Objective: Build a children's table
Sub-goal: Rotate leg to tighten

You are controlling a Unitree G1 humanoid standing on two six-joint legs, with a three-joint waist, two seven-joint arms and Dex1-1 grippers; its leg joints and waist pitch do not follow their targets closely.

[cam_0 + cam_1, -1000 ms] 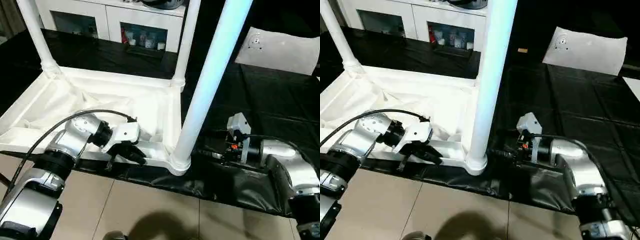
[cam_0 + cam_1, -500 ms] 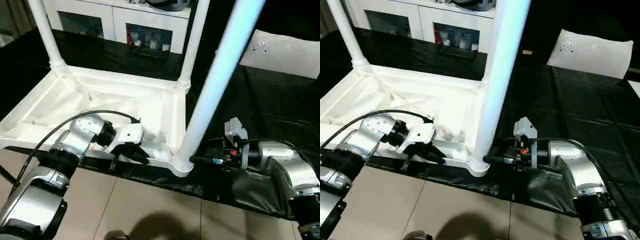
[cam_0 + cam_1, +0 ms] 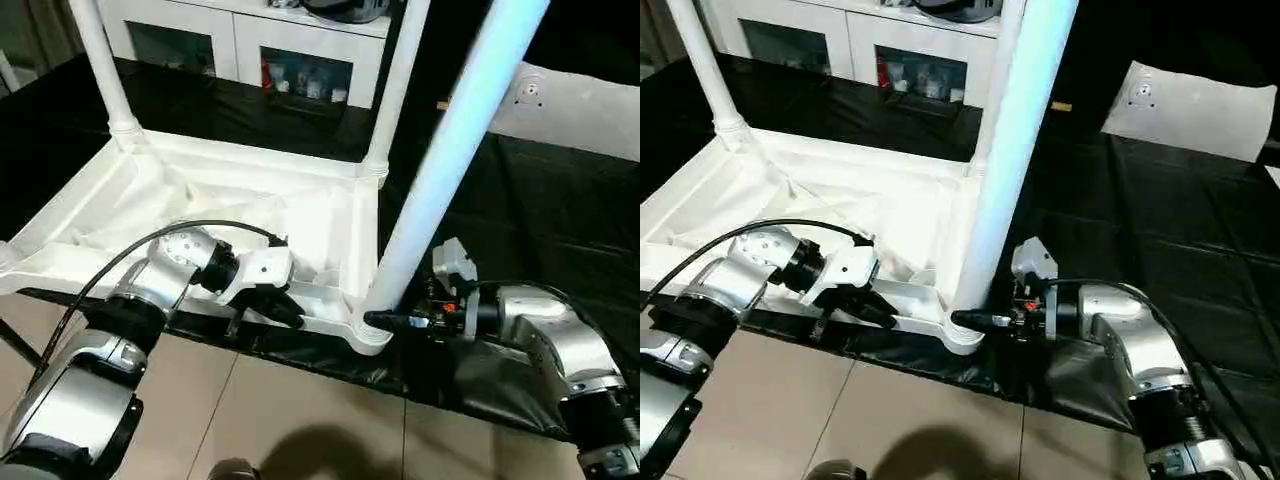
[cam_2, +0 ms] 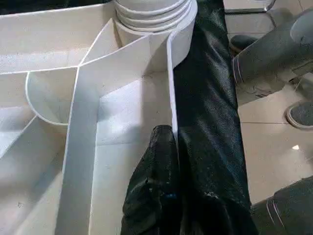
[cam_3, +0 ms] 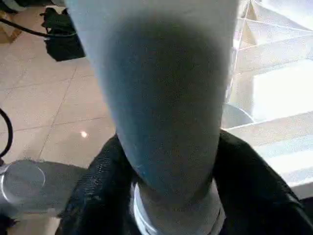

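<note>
The children's table [image 3: 230, 215] lies upside down on a black sheet [image 3: 560, 215], ribbed underside facing up, its near edge at the sheet's front border above the tiled floor [image 3: 300, 410]. Three legs stand in corner sockets: far-left leg [image 3: 100, 60], far-right leg [image 3: 398, 80], and near-right leg [image 3: 450, 160], which leans away from the tabletop toward the right as it rises. The near-right socket [image 3: 365, 330] holds that leg's base; stepped rings of the leg's foot show at the socket mouth in the left wrist view [image 4: 151, 12].

Left gripper [image 3: 285, 312]: fingers [image 4: 156, 161] pressed together, lying against the near rim of the table, close to the near-right socket. Whether the thin wall sits between the fingers cannot be told.

Right gripper [image 3: 975, 320]: at the base of the near-right leg just above the socket, reaching in from the right. In the right wrist view its black fingers [image 5: 100, 176] stand on either side of the leg, close against it; a firm clamp cannot be confirmed.

Beyond the sheet: a white cabinet [image 3: 270, 50] with glass doors, small items inside, not identifiable. A flat white panel [image 3: 1190, 95] with a round fitting lies on the sheet, far right, well apart from the table.
</note>
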